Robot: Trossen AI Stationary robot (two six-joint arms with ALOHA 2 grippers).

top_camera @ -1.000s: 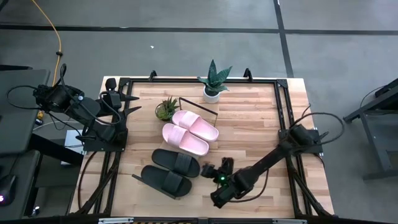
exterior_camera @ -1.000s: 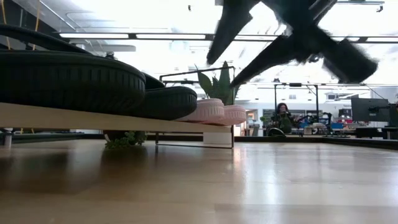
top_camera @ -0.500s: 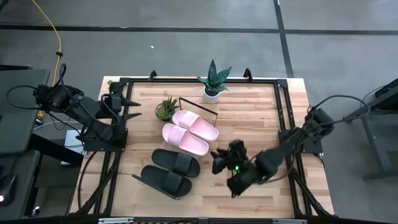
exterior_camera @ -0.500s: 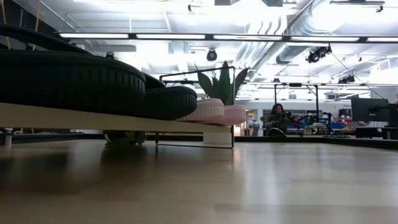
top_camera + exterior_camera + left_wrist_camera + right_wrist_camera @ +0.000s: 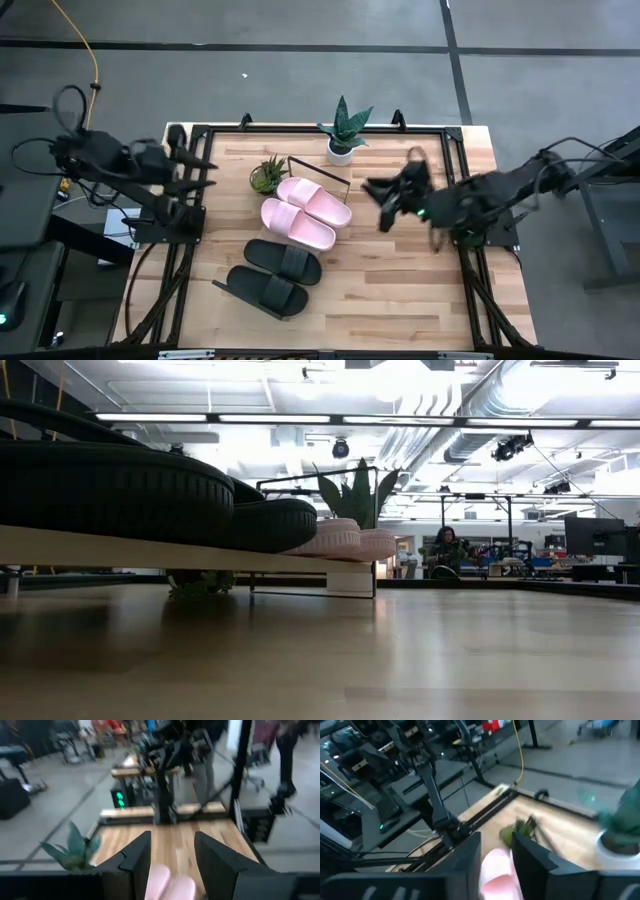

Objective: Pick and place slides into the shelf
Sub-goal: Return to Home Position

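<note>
Both pink slides [image 5: 300, 222] and, nearer, both black slides [image 5: 283, 260] lie on the shelf [image 5: 120, 548]. The right gripper [image 5: 378, 203] hovers to their right and the left gripper [image 5: 203, 170] at the table's left edge, both with fingers spread.

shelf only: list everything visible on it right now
The shelf is a long, flat light-wood board raised off the tabletop on a thin dark metal frame. From above it lies diagonally, from beside the small plant toward the table's front left. It is almost fully covered: two pink slides rest on the far end, two black slides on the near end. The left gripper and right gripper are clear of it.
</note>
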